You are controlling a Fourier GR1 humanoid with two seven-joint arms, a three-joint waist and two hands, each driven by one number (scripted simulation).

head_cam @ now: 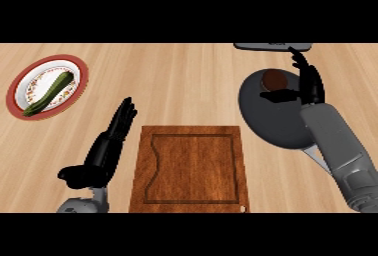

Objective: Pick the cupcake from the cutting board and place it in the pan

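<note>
Two hands: both show over a wooden table (192, 80), the working one at 2 o'clock, the idle one at 8 o'clock.
Cupcake (275, 78): a brown-topped cake sitting inside the pan (277, 120), near its far rim, at about 1 o'clock from the view's centre.
Right hand (308, 82): just beside the cupcake on its right, fingers pointing away from the robot; whether they are curled on the cake or already free is hard to read from this angle, so I cannot tell.
Left hand (111, 145): released, fingers straight, resting at the left edge of the cutting board (190, 170).
Cutting board: bare of the cupcake, at 6 o'clock, well apart from the pan.
Plate (46, 86): red-rimmed, at 10 o'clock, carrying a green vegetable (50, 93), possibly a zucchini; no part of the job.
Step in hand: the set-down and let-go, by the look of it.
Doing it well: spread the fingers fully before lifting, then draw the hand straight up and back toward 5 o'clock, clear of the cake and of the pan's rim, so nothing tips.
</note>
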